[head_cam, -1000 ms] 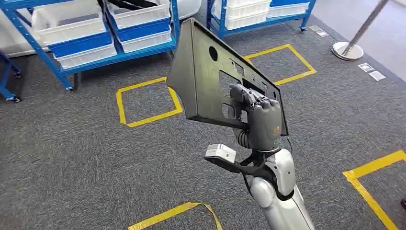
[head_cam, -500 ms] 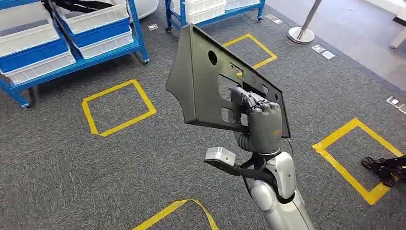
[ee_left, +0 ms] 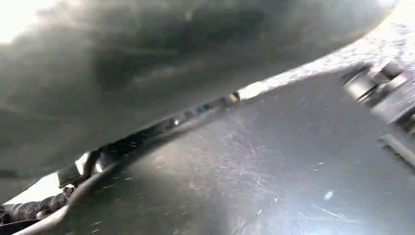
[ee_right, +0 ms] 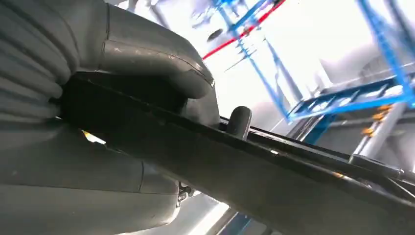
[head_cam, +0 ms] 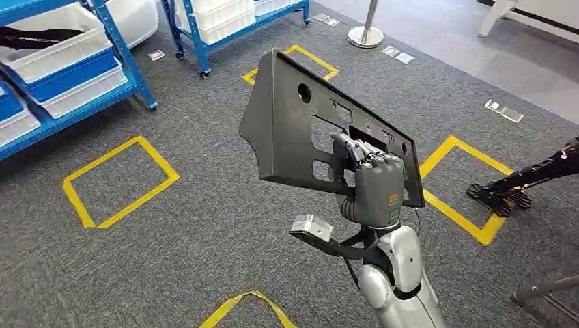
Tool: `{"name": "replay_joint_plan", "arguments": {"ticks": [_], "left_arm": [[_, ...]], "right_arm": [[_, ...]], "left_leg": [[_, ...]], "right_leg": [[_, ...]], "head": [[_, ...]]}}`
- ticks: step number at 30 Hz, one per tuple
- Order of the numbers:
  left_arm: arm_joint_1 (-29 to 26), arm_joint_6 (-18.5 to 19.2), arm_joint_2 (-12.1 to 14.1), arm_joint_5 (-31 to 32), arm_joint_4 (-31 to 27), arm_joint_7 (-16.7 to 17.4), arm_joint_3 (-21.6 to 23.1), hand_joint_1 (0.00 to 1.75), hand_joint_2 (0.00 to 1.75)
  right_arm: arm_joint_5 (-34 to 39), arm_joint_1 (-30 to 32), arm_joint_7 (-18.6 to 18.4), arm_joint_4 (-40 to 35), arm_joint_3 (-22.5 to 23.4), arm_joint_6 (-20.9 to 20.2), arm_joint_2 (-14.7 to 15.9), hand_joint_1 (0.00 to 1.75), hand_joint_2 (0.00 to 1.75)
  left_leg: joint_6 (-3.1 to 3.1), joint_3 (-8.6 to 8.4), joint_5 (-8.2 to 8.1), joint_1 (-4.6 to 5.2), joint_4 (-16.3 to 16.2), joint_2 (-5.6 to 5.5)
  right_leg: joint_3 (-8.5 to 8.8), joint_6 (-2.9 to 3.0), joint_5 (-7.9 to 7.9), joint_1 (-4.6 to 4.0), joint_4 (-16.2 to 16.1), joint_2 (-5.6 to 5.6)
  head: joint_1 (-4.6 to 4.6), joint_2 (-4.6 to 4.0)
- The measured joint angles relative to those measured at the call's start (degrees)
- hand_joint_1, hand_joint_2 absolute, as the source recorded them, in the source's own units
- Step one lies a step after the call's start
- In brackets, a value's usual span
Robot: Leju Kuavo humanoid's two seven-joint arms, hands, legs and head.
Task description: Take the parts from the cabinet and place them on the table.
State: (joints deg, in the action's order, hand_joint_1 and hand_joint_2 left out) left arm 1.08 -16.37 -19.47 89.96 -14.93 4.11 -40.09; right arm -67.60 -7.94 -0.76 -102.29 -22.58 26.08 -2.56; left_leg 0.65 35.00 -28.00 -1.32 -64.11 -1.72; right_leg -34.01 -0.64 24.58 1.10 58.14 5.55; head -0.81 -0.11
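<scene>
black panel (head_cam: pixel 293 130) stands upright, gripped at its lower edge by right robot hand (head_cam: pixel 374 179).

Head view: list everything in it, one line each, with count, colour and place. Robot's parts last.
Panel: one, black, flat with cut-outs, held up in the middle of the view.
Racks: two, blue metal, far left and top centre, on the carpet.
Bins: several, white, on the rack shelves; exact count hidden.
Tape squares: three, two of them partly hidden, yellow, on the grey carpet; a further tape piece at the bottom edge.
Post base: one, silver, round, top centre.
Floor tags: a few, small, pale, along the top right.
Another robot's leg and foot: black, right edge; the rest is cut off.
Right hand: one, grey, grips the panel through a cut-out.
Right arm: silver, bottom centre.
</scene>
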Motion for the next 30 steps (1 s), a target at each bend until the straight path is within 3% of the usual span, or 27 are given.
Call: {"name": "replay_joint_plan", "arguments": {"ticks": [1,2,5,6,7,8,10,11,12,13,15,16,17,18,21,22,23,24,25,26,27,28,30], "left_arm": [[0.08,0.07,0.00,0.00,0.20,-0.02,0.26,0.00,0.00],[0.14,0.09,-0.07,0.00,0.37,-0.11,0.53,0.00,0.00],[0.29,0.61,-0.07,0.00,0.59,0.00,1.48,0.00,0.00],[0.34,0.70,-0.15,0.00,0.64,0.04,1.93,0.00,0.00],[0.35,0.85,-0.15,0.04,0.66,0.22,2.45,0.00,0.00],[0.35,1.18,-0.15,0.07,0.68,0.39,2.93,0.00,0.00],[0.35,1.75,-0.15,0.04,0.81,0.66,3.85,0.00,0.00],[0.38,1.92,-0.13,0.04,0.88,0.68,4.42,0.00,0.00],[0.43,1.92,-0.13,0.00,0.88,0.72,5.05,0.00,0.00],[0.47,1.84,-0.13,0.00,0.90,0.74,5.68,0.00,0.00],[0.57,1.57,-0.13,-0.02,1.03,0.74,6.60,0.00,0.00],[0.64,1.51,-0.13,-0.02,1.07,0.74,6.89,0.00,0.00],[0.63,1.40,-0.11,-0.04,1.07,0.74,7.13,0.00,0.00],[0.64,1.31,-0.11,-0.04,1.12,0.74,7.37,0.00,0.00],[0.82,1.33,-0.11,-0.11,1.12,0.74,7.76,0.00,0.00],[0.83,1.36,-0.11,-0.09,1.14,0.68,7.91,0.00,0.00],[0.78,1.36,-0.07,-0.11,1.14,0.68,8.00,0.00,0.00],[0.76,1.36,-0.04,-0.11,1.18,0.68,8.04,0.00,0.00],[0.76,1.36,0.00,-0.11,1.20,0.68,8.07,0.00,0.00],[0.76,1.38,0.02,-0.11,1.20,0.68,8.09,0.00,0.00],[0.77,1.36,0.04,-0.11,1.20,0.68,8.13,0.00,0.00],[0.78,1.36,0.04,-0.11,1.20,0.68,8.15,0.00,0.00],[0.79,1.42,0.04,-0.13,1.23,0.68,8.20,0.00,0.00]], "right_arm": [[-0.26,-0.43,-0.09,0.18,0.02,0.07,-0.15,1.75,1.75],[-0.57,-0.97,-0.16,0.41,0.04,0.20,-0.20,1.75,1.75],[-1.70,-1.16,-0.87,0.68,0.04,0.65,-0.31,1.75,1.75],[-1.99,-1.15,-1.14,0.68,0.07,0.72,-0.26,1.75,1.75],[-2.27,-1.23,-1.31,0.68,0.13,0.87,-0.22,1.75,1.75],[-2.60,-1.50,-1.62,0.68,0.13,0.92,-0.15,1.75,1.75],[-3.39,-1.35,-2.25,0.64,0.18,1.29,0.02,1.75,1.75],[-3.98,-0.70,-2.58,0.42,0.26,1.38,0.37,1.75,1.75],[-4.35,0.56,-2.84,-0.35,0.48,1.60,0.92,1.75,1.75],[-4.68,2.11,-3.04,-1.67,0.70,1.96,1.64,1.75,1.75],[-4.79,5.95,-3.26,-4.79,1.29,2.89,3.19,1.75,1.75],[-4.85,7.52,-3.26,-6.33,1.55,3.23,3.87,1.75,1.75],[-4.87,8.49,-3.26,-7.43,1.68,3.54,4.37,1.75,1.75],[-4.90,9.22,-3.26,-8.33,1.81,3.61,4.64,1.75,1.75],[-4.83,11.20,-3.11,-10.18,2.36,3.61,5.53,1.75,1.75],[-4.85,11.76,-3.06,-10.75,2.38,3.61,5.66,1.75,1.75],[-4.83,11.81,-3.06,-11.21,2.38,3.61,5.75,1.75,1.75],[-4.85,11.77,-3.06,-11.36,2.38,3.58,5.75,1.75,1.75],[-4.87,11.89,-3.06,-11.43,2.38,3.56,5.75,1.75,1.75],[-4.90,12.07,-3.06,-11.43,2.38,3.56,5.77,1.75,1.75],[-4.87,12.29,-3.06,-11.43,2.38,3.56,5.81,1.75,1.75],[-4.87,12.45,-3.06,-11.45,2.38,3.54,5.88,1.75,1.75],[-4.87,12.74,-3.06,-11.69,2.40,3.52,5.97,1.75,1.75]], "left_leg": [[-0.27,-1.57,0.67,-0.20,3.57,-2.96],[-0.13,-1.86,0.26,-0.46,4.72,-3.84],[-0.82,-1.73,0.61,0.48,4.51,-2.13],[-1.41,-1.85,1.09,0.03,5.18,-1.26],[-1.73,-2.02,1.27,0.06,5.38,-0.70],[-2.10,-2.01,1.22,0.09,5.43,0.01],[-2.25,-1.95,1.11,0.22,5.43,1.84],[-2.30,-1.90,1.07,0.21,5.42,2.82],[-2.27,-1.90,1.01,0.16,5.42,3.58],[-2.22,-1.92,0.97,0.11,5.42,4.07],[-1.85,-2.07,0.73,-0.11,5.39,5.18],[-1.45,-2.38,0.51,0.09,5.31,5.65],[-0.88,-2.41,0.06,0.66,5.35,6.44],[-0.52,-2.61,-0.09,0.69,5.40,7.01],[0.43,-3.90,-0.29,0.54,6.09,9.48],[0.80,-3.95,-1.11,0.07,5.30,7.92],[0.68,-3.04,-3.17,0.06,2.60,4.99],[0.61,-1.14,-5.71,0.10,-1.67,3.13],[0.63,1.36,-8.21,0.19,-6.91,2.02],[0.57,3.47,-9.70,0.21,-10.98,1.61],[0.46,4.57,-9.77,0.22,-12.84,1.49],[0.19,4.23,-8.33,0.28,-11.72,1.47],[-0.52,0.25,-3.18,0.30,-3.29,0.62]], "right_leg": [[-0.19,-0.05,0.05,0.15,0.20,0.66],[-0.57,-0.46,0.18,-0.58,0.65,1.21],[-1.26,-1.56,-0.47,0.44,-0.07,2.76],[-1.95,-1.81,-0.41,0.01,0.18,2.47],[-2.48,-1.86,0.07,-0.05,1.39,-1.59],[-3.84,-1.67,1.46,-0.24,4.13,-3.81],[-8.42,-1.32,5.08,-0.08,13.25,-4.82],[-10.46,-1.50,6.27,0.05,17.40,-4.88],[-10.91,-1.98,6.21,0.26,18.25,-4.96],[-9.94,-2.58,5.34,0.47,16.37,-5.10],[-4.23,-3.99,1.92,0.84,6.19,-6.64],[-0.99,-4.42,0.61,0.80,0.74,-9.82],[-0.40,-3.80,0.49,0.17,-0.02,-11.31],[-0.72,-3.03,0.26,0.17,-0.07,-10.07],[-0.85,-1.80,0.13,-0.10,-0.24,-7.56],[-0.60,-1.22,-0.07,0.88,-0.45,-6.67],[-0.52,-0.96,-0.04,0.80,-0.44,-5.95],[-0.52,-0.31,-0.03,0.73,-0.44,-5.49],[-0.52,-0.18,-0.01,0.60,-0.44,-4.71],[-0.56,0.05,-0.04,0.36,-0.43,-3.91],[-0.54,0.05,-0.05,0.18,-0.41,-3.11],[-0.47,0.05,-0.05,0.04,-0.38,-2.14],[-0.24,0.02,-0.06,-0.14,-0.28,-0.29]], "head": [[0.00,0.00],[0.15,0.00],[0.13,0.00],[0.11,0.00],[0.24,0.00],[0.86,0.00],[0.83,0.00],[0.92,0.00],[0.87,0.00],[0.92,0.00],[0.90,0.00],[1.00,0.00],[1.27,0.00],[0.96,0.00],[1.09,0.00],[0.83,0.00],[0.57,0.00],[0.50,0.00],[0.28,0.00],[0.39,0.00],[0.37,0.00],[0.42,0.00],[0.35,0.00]]}}
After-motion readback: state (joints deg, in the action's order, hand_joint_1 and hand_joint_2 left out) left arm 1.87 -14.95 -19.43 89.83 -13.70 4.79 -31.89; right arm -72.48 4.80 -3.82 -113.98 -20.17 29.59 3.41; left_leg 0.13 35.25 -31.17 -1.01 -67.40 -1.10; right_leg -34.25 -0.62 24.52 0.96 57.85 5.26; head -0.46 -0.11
